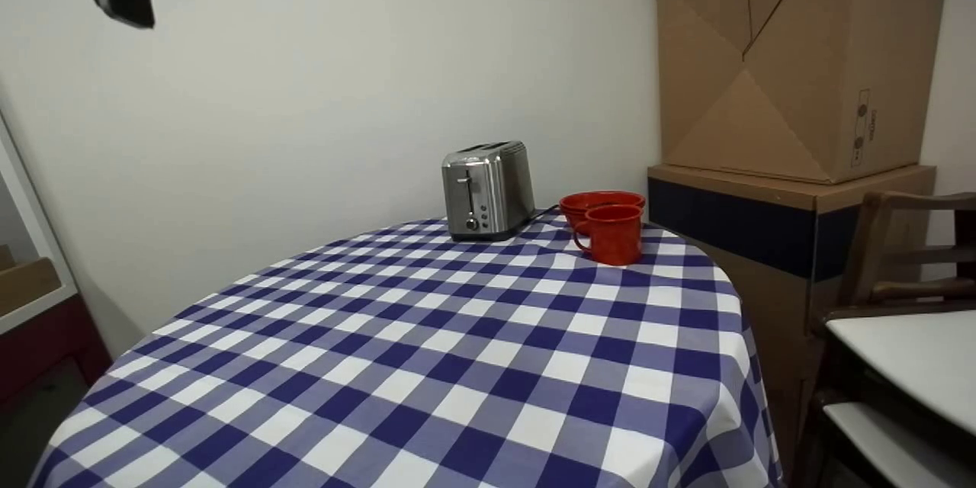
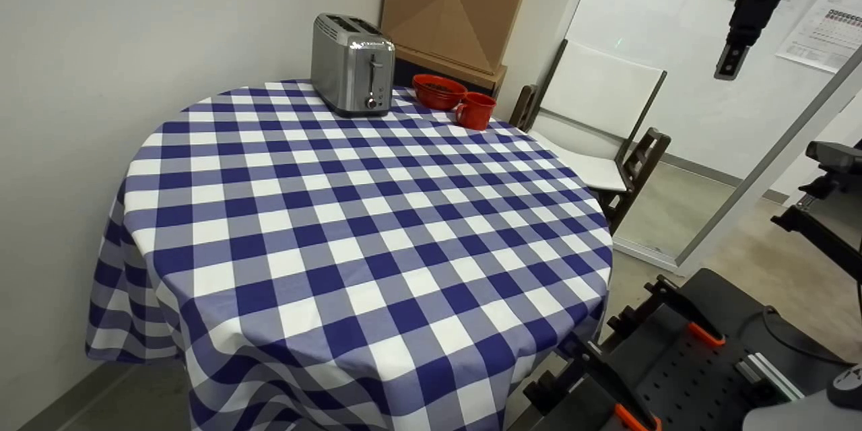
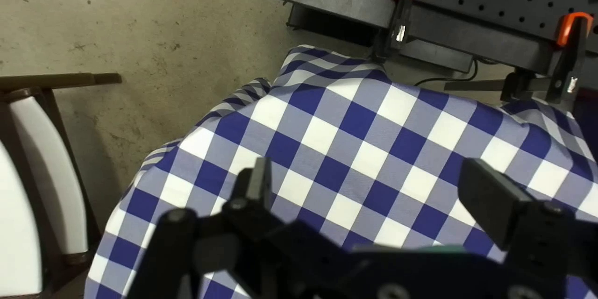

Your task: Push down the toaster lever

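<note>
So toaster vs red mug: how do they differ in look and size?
The toaster is silver and boxy; the red mug is round-sided.
The toaster stands taller than the red mug.
The toaster has a lever on its front; the red mug has a loop handle.
Both stand upright on the checked tablecloth.

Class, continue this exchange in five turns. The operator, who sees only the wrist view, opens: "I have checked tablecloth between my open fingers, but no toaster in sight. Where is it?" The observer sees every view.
Observer: In both exterior views, the toaster stands on the checked tablecloth, near the wall.
Operator: Is its lever up or down?
Observer: Up, near the top of its track.
Operator: Anything else near the toaster?
Observer: Yes, a red bowl with a red cup beside it.
</note>
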Action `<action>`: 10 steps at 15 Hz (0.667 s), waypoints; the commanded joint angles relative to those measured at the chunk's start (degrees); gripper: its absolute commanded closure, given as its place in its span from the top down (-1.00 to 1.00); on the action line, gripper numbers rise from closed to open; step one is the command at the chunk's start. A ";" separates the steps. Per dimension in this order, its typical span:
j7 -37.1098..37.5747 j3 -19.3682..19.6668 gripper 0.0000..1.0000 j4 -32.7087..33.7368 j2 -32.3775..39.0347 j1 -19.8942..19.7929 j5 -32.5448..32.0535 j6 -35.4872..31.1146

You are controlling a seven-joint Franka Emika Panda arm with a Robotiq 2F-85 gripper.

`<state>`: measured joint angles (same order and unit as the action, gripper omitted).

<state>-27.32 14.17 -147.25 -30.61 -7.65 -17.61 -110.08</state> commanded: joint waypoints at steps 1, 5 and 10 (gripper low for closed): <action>0.58 1.22 1.00 -1.62 -6.31 -1.79 0.09 -1.80; 1.55 1.54 1.00 1.67 -9.91 -2.20 1.42 -0.97; 2.06 1.33 1.00 3.27 -9.70 -1.28 1.19 -0.86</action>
<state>-25.47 15.18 -144.11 -40.26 -9.36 -16.20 -111.17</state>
